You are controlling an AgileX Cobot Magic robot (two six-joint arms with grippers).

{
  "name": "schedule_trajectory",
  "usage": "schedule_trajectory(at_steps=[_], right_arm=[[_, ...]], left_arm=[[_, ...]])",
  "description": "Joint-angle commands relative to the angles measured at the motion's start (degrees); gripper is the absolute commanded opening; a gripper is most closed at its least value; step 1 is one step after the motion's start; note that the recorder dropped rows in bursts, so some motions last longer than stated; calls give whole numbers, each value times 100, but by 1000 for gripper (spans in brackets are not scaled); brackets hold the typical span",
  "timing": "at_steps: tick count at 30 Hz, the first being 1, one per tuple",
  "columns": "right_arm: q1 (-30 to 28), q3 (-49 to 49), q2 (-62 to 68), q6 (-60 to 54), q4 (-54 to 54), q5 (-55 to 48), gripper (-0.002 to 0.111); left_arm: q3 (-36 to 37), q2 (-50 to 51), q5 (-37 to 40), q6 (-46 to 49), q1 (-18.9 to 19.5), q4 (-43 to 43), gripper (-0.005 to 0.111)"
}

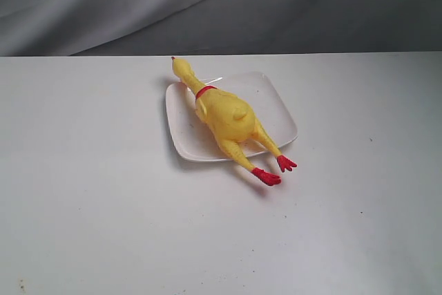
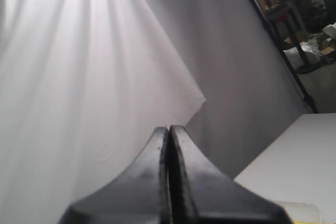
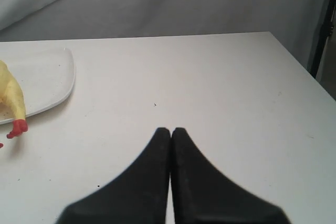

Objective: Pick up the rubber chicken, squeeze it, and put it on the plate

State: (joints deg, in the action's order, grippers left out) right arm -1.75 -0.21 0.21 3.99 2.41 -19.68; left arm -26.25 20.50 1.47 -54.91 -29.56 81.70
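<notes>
The yellow rubber chicken (image 1: 224, 115) lies across the white square plate (image 1: 276, 112) in the exterior view, its head past the far rim and its red feet hanging over the near rim onto the table. No arm shows in that view. The right wrist view catches part of the chicken (image 3: 11, 98), one red foot, and a corner of the plate (image 3: 50, 77), well away from my right gripper (image 3: 170, 130), which is shut with nothing in it. My left gripper (image 2: 169, 128) is shut too, empty, raised and facing the backdrop cloth.
The white table (image 1: 103, 205) spreads wide around the plate. A grey cloth backdrop (image 1: 207, 5) hangs behind the far edge. The table's right edge (image 3: 299, 61) shows in the right wrist view, with a dark stand beyond it.
</notes>
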Motion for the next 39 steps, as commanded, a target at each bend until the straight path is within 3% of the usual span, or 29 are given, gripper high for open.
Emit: schedule_trajectory(at_steps=[1,7,12,20,27,39], right_arm=[[-43,21,-21,-30,-32,14,0],[-43,21,-21,-30,-32,14,0],[-43,21,-21,-30,-32,14,0],[-43,21,-21,-30,-31,14,0],[-43,21,-21,-30,-31,14,0],[-43,21,-21,-30,-31,14,0]], left_arm=[[22,-535,-147,-57,788,-45,1],[22,-1294,-147,-57,2070,-45,1],[22,-1789,-147,-57,2599,-45,1],[-1,-2050,-147,-57,3065,-45,1],[-1,-2050,-335,-922,3671,-731,1],[35,-2050,-1692,-1122,3732,-861,1]])
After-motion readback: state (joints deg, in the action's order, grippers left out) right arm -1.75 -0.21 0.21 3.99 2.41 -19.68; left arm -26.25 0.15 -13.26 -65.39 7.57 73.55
